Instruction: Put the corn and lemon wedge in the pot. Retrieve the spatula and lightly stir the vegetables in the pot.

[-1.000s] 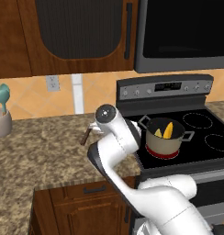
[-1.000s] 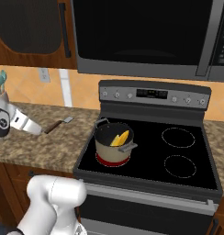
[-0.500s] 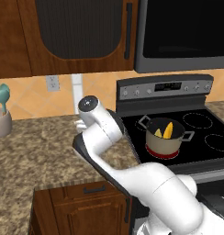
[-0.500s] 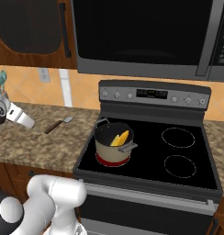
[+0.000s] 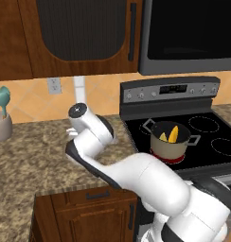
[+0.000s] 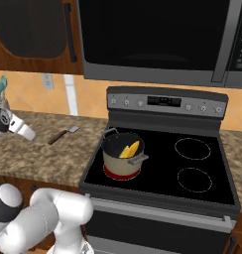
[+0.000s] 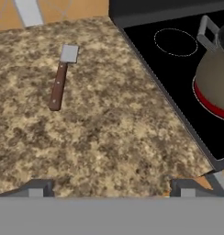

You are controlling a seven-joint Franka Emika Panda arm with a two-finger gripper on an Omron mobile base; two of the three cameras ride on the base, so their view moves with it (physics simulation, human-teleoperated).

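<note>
The spatula [image 7: 58,85], brown-handled with a small grey blade, lies flat on the granite counter, ahead and left of my gripper [image 7: 111,189]. The jaws stand open and hold nothing. In the right base view the spatula [image 6: 63,135] rests left of the stove, with my hand [image 6: 15,126] hovering farther left over the counter. The beige, red-banded pot [image 6: 122,161] stands on the front left burner with the corn [image 6: 132,148] and the lemon wedge [image 6: 124,154] inside. From the left I see the pot [image 5: 170,144], the corn [image 5: 173,133] and the lemon wedge [image 5: 163,137].
The black stove top [image 6: 192,168] fills the right side, its edge [image 7: 178,114] running beside the counter. A teal utensil [image 5: 3,98] stands in a holder [image 5: 1,126] at the far left. Granite counter [image 7: 109,137] spreads below the gripper.
The arm has swung left, away from the pot and out over the counter. The gripper stayed open. Pot, corn, lemon wedge and spatula have not moved.
</note>
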